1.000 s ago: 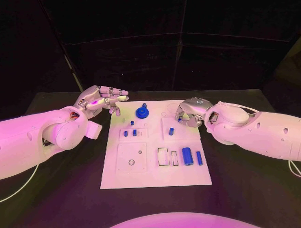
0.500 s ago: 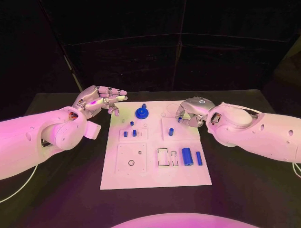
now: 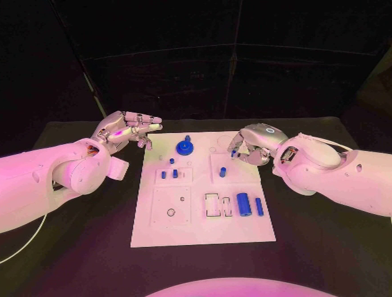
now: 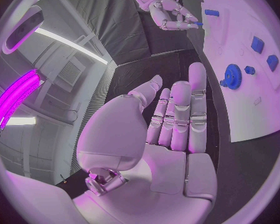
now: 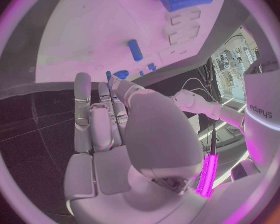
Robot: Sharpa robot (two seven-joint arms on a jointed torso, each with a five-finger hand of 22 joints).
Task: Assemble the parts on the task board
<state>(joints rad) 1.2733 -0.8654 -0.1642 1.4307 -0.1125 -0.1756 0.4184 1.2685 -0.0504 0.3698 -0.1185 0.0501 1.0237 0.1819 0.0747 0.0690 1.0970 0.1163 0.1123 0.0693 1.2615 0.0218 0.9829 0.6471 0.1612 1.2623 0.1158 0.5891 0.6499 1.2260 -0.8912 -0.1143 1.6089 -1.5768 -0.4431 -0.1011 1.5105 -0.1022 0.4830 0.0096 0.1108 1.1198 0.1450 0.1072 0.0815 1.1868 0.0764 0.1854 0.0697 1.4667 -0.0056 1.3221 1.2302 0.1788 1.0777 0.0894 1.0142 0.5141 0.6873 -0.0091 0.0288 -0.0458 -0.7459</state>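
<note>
Lighting: magenta-pink wash over a dim scene, background near black. Task board (image 3: 205,210) brightest surface, mild glare. Glowing magenta strip lamp (image 4: 15,97) in left wrist view. Wrist views: strong fisheye bending, dark circular surround, rims soft.

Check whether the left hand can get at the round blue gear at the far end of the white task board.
Probably yes. The left hand hovers open just off the white task board beside the round blue gear, with nothing between them; the right hand is across the board.
</note>
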